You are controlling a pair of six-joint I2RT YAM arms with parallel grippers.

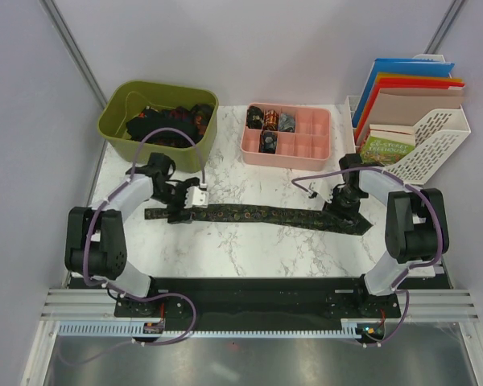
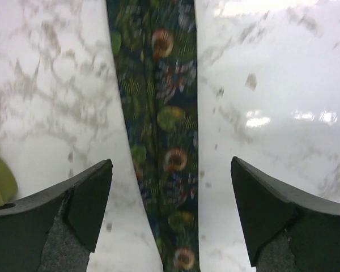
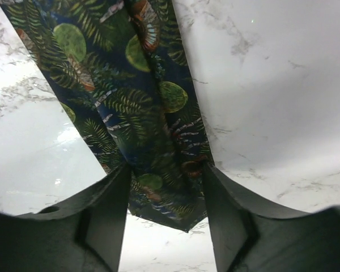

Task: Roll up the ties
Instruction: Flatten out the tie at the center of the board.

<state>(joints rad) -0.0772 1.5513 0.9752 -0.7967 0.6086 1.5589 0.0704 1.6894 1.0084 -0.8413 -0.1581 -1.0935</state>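
Observation:
One dark tie (image 1: pixel 266 215) with a green leaf pattern lies flat, stretched left to right across the marble table. My left gripper (image 1: pixel 185 206) hovers over its narrow end. In the left wrist view the gripper (image 2: pixel 170 209) is open; the narrow strip of the tie (image 2: pixel 161 124) runs between the fingers (image 2: pixel 85 204) and touches neither. My right gripper (image 1: pixel 342 211) is at the wide end. In the right wrist view the gripper (image 3: pixel 165 204) is half open and closing on the tie (image 3: pixel 124 102), which lies between the fingers (image 3: pixel 110 215); its pointed tip shows below.
A green bin (image 1: pixel 117 121) holding several loose ties stands at the back left. A pink compartment tray (image 1: pixel 306 145) with four rolled ties (image 1: pixel 270 122) stands at the back centre. A white file rack (image 1: pixel 435 137) with folders and books stands at the back right.

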